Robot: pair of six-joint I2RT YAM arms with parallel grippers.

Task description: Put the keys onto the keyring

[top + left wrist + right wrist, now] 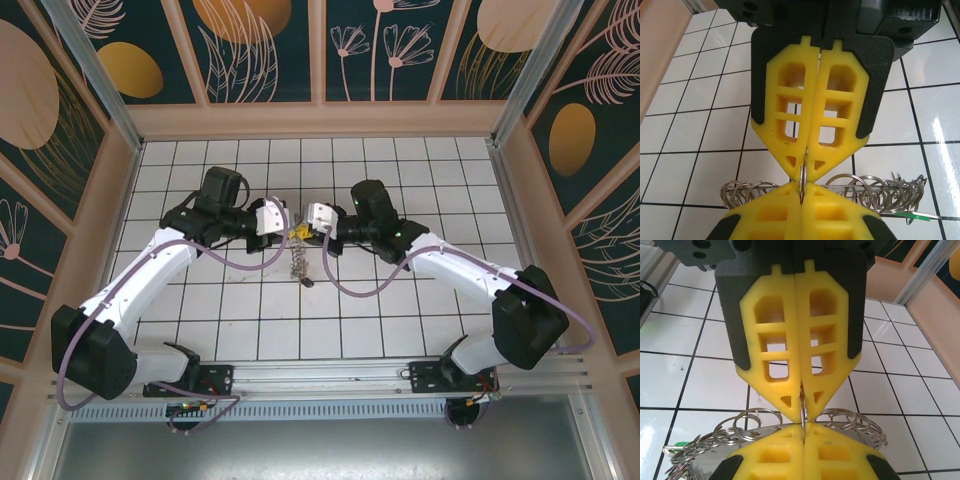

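At the middle of the desk point(400, 320), two end effectors are meeting tip to tip. The left end effector point(804, 167) and the right end effector point(801, 405) are both pinching one keyring point(880, 192). It is trailing nearward, equally close to both. One green key point(912, 216) is showing; I cannot count others.

Above the white tiled table point(400, 320), the keyring point(298, 262), strung with small rings, seems to trail toward the near edge.
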